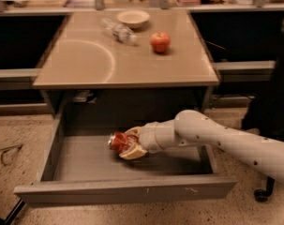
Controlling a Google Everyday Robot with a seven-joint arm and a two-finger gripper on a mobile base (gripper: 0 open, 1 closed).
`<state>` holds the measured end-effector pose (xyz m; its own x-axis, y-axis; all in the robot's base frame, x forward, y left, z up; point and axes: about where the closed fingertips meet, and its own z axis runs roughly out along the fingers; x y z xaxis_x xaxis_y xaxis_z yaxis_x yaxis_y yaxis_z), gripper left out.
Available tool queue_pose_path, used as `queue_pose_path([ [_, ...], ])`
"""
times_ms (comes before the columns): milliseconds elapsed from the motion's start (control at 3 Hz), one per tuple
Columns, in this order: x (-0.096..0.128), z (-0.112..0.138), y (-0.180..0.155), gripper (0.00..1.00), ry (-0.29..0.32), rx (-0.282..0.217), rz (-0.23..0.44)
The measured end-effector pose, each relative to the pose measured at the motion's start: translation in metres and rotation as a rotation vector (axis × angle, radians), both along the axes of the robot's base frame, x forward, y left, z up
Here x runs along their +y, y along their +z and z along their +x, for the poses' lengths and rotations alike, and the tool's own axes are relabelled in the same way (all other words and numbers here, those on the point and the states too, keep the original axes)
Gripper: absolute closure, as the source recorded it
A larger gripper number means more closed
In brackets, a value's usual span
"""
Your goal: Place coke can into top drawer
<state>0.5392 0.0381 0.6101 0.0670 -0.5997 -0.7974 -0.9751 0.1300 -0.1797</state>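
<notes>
The top drawer (127, 190) is pulled out wide open below the tan table, its grey front panel nearest the camera. My gripper (127, 145) reaches in from the right, low inside the drawer, shut on the coke can (117, 141). The can is red with a silver end facing left, lying on its side and close to or touching the drawer floor, a little left of the drawer's middle. My white arm (226, 142) crosses over the drawer's right side wall.
On the table top (123, 60) stand a red apple (160, 41), a clear plastic bottle (120, 31) lying down and a pale bowl (133, 18). A black chair base (265, 191) is at the right. A cable lies on the speckled floor at the left (5, 153).
</notes>
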Motion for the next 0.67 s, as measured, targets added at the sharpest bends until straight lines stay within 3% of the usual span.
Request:
queue_pose_path([
  [667,0.0000,0.0000,0.0054,0.58,0.000,0.000,0.000],
])
